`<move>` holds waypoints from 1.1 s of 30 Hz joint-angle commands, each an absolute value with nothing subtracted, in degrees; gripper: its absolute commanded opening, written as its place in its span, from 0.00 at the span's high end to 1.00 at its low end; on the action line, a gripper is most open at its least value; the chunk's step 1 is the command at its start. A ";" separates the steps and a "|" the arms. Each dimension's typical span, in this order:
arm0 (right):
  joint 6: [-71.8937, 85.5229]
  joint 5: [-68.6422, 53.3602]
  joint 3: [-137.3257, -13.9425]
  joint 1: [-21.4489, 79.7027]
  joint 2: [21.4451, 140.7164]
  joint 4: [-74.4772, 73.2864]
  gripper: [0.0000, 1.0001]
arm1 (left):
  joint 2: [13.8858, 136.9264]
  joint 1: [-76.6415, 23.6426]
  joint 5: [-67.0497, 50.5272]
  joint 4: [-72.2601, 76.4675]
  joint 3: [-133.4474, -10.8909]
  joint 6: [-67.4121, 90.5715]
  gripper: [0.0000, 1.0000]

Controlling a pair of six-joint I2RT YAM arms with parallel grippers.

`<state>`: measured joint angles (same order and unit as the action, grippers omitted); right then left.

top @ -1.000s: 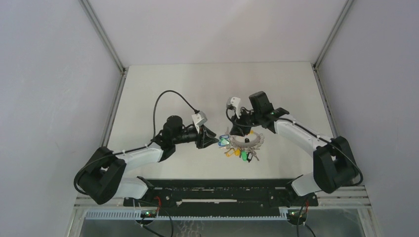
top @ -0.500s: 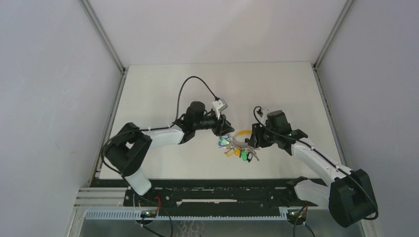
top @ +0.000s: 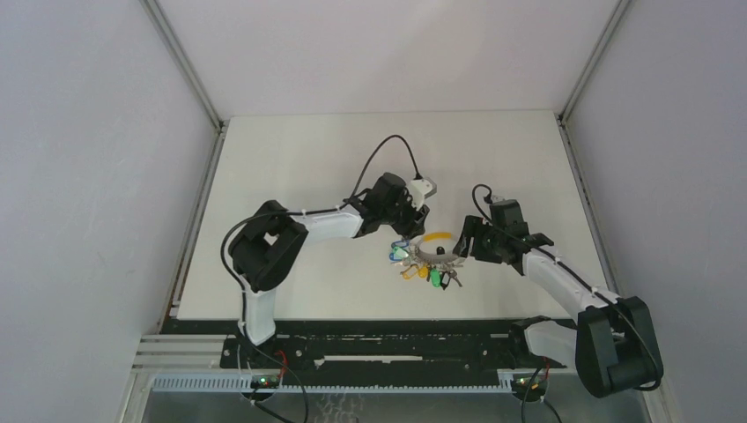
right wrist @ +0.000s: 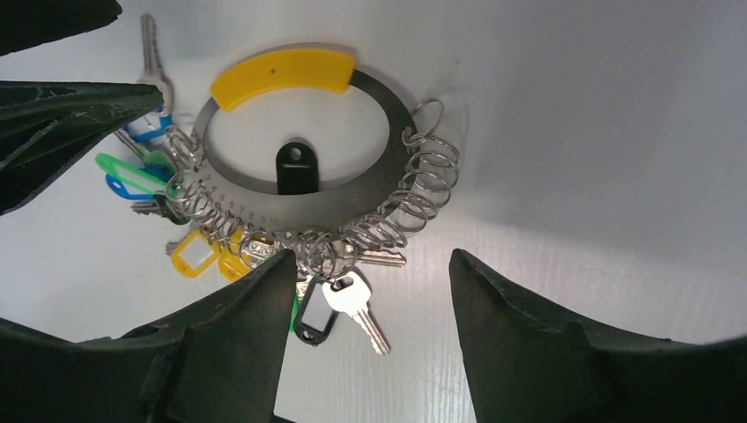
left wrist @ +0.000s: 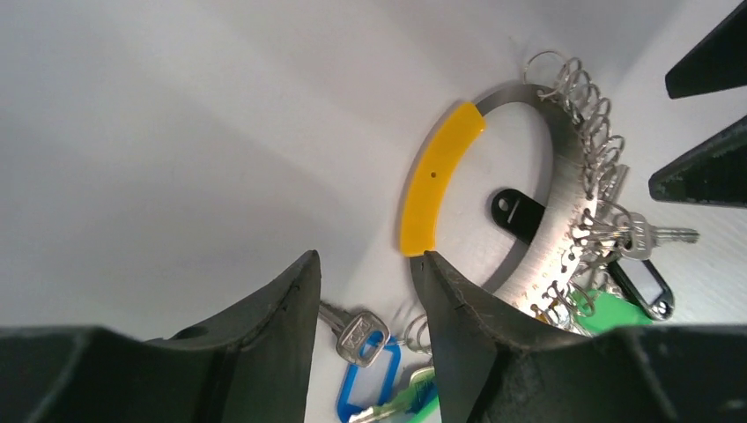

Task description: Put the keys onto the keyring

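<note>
The keyring (right wrist: 264, 208) lies flat on the table (top: 291, 167), in the top view a little toward 5 o'clock of the table's middle. Its yellow band (right wrist: 282, 72) is at the ring's 12 o'clock, and blue, green and yellow tags (right wrist: 123, 166) bunch around its 8 o'clock. The key (right wrist: 296, 167) lies loose inside the ring. In the right wrist view its black head meets the inner edge at 6 o'clock, and its blade cannot be made out. The left gripper (left wrist: 366, 264) stands at the ring's 10 o'clock, fingers apart with nothing clamped between them. The right gripper (right wrist: 370, 260) is at the ring's 3 o'clock, spread wide and holding nothing.
</note>
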<state>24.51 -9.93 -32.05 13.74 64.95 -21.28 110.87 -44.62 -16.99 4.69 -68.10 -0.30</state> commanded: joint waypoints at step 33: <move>35.25 -32.23 -41.24 19.15 92.93 11.23 0.50 | 96.23 -38.07 -3.86 -4.36 -50.61 6.50 0.60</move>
